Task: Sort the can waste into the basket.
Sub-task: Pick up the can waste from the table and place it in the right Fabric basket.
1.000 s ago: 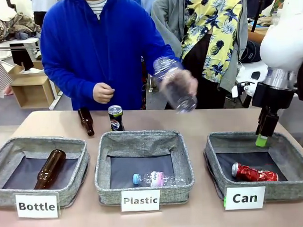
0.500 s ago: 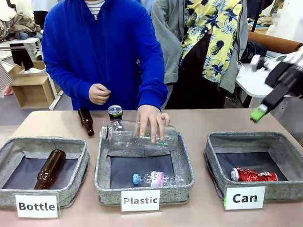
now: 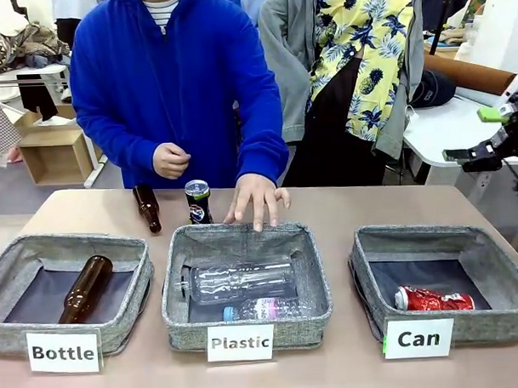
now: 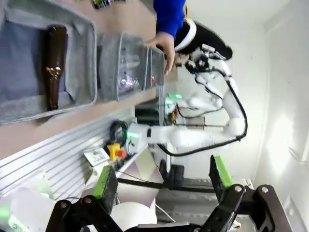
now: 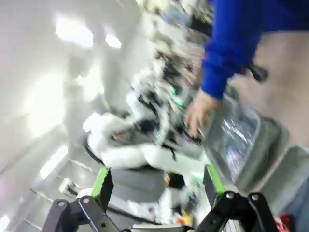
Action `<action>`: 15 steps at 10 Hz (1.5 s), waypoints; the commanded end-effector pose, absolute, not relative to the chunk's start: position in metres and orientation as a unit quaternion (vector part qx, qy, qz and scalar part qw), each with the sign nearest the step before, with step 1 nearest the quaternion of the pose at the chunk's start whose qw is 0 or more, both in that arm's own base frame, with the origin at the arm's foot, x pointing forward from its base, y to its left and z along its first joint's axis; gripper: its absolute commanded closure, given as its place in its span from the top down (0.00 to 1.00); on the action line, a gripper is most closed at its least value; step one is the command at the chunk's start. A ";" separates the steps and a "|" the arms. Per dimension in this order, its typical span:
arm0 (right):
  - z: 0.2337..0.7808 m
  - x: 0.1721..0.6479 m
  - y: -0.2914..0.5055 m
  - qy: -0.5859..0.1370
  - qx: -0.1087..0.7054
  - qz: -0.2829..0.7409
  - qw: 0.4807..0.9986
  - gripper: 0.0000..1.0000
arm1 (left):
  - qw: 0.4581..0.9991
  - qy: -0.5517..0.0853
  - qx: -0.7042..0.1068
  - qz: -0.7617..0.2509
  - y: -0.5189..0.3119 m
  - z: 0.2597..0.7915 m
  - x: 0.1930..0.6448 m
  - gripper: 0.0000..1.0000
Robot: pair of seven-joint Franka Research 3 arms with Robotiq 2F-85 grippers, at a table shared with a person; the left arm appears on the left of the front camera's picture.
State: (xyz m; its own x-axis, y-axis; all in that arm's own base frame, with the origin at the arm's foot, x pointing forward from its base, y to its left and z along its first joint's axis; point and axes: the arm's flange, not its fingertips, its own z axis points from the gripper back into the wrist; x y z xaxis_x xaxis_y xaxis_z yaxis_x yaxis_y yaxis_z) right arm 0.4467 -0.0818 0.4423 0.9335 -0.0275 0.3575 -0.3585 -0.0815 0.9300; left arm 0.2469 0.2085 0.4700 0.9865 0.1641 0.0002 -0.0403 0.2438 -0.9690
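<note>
At the right side of the table (image 3: 370, 209), you see the crushed red can (image 3: 435, 298) lying on its side inside the basket labelled "Can" (image 3: 360, 267). The dark Pepsi can (image 3: 198, 202) stands upright on the table behind the "Plastic" basket (image 3: 173, 282), just beside a brown bottle (image 3: 146, 207). The right gripper (image 3: 471, 135) hangs above and beyond the "Can" basket, jaws spread and empty. The left gripper (image 4: 162, 179) likewise has its jaws spread, holding nothing. The person's hand (image 3: 257, 198) rests at the "Plastic" basket's far rim.
</note>
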 end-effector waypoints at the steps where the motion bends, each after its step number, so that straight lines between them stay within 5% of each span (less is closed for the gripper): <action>1: 0.455 0.444 -0.078 -0.104 0.679 0.172 0.707 1.00 | 0.787 -0.003 -0.615 0.045 0.200 0.448 0.261 1.00; 2: 0.455 0.444 -0.078 -0.104 0.679 0.172 0.707 1.00 | 0.831 -0.023 -0.546 0.105 0.198 0.437 0.268 1.00; 3: 0.455 0.444 -0.078 -0.104 0.679 0.172 0.707 1.00 | 0.784 -0.022 -0.618 0.058 0.198 0.455 0.259 1.00; 11: 0.455 0.444 -0.078 -0.104 0.679 0.172 0.707 1.00 | 0.790 -0.018 -0.610 0.061 0.196 0.451 0.260 1.00; 15: 0.455 0.444 -0.078 -0.104 0.679 0.172 0.707 1.00 | 0.896 -0.036 -0.441 -0.022 0.130 0.489 0.429 1.00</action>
State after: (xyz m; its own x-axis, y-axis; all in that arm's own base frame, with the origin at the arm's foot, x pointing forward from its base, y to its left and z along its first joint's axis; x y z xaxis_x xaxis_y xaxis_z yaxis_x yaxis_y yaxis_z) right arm 0.4434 -0.0769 0.4538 0.9229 0.1027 0.3712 -0.3736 0.0050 0.9276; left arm 0.3998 0.1214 0.4920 0.9970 -0.0103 0.0764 0.0687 0.5691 -0.8194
